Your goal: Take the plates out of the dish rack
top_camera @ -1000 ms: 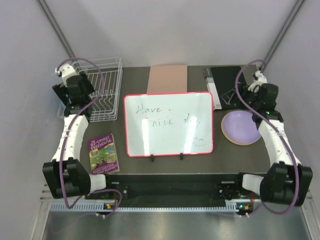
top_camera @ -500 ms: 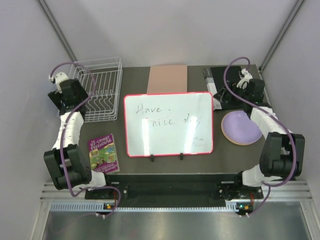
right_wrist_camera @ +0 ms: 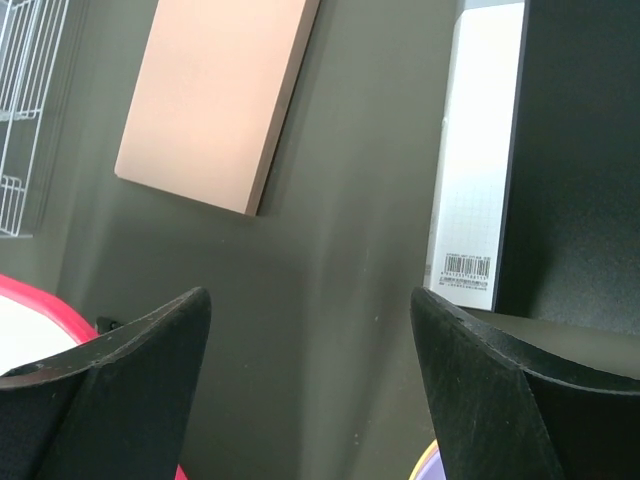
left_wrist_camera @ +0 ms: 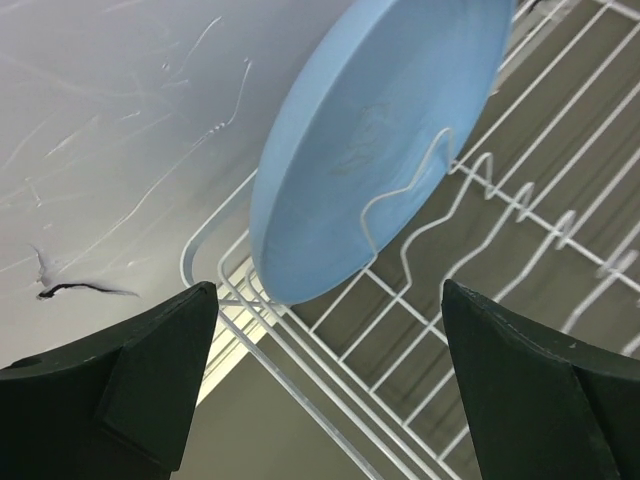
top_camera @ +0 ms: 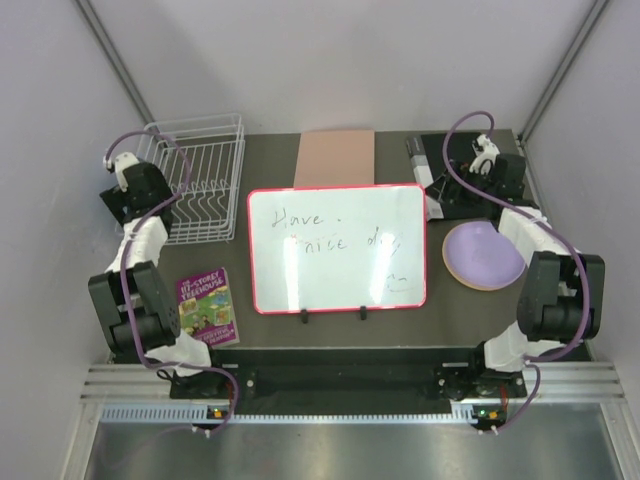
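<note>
Your left jaws stand spread wide and empty, facing the light blue plate [left_wrist_camera: 370, 130], a smooth matte disc standing tilted on edge among the thin white wire tines of the dish rack [top_camera: 210, 185]. Your right jaws are likewise parted, grasping nothing, above the dark bench [right_wrist_camera: 330, 230]. The pinkish-lilac plate [top_camera: 483, 255] lies flat on the bench beside the red-framed whiteboard [top_camera: 337, 248].

Likely lab booth: plain walls [top_camera: 330, 60], metal mounting rail [top_camera: 340, 395].

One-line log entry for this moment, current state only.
left gripper: jaws open, facing blue plate standing in dish rack | right gripper: jaws open, empty | lilac plate: on table
</note>
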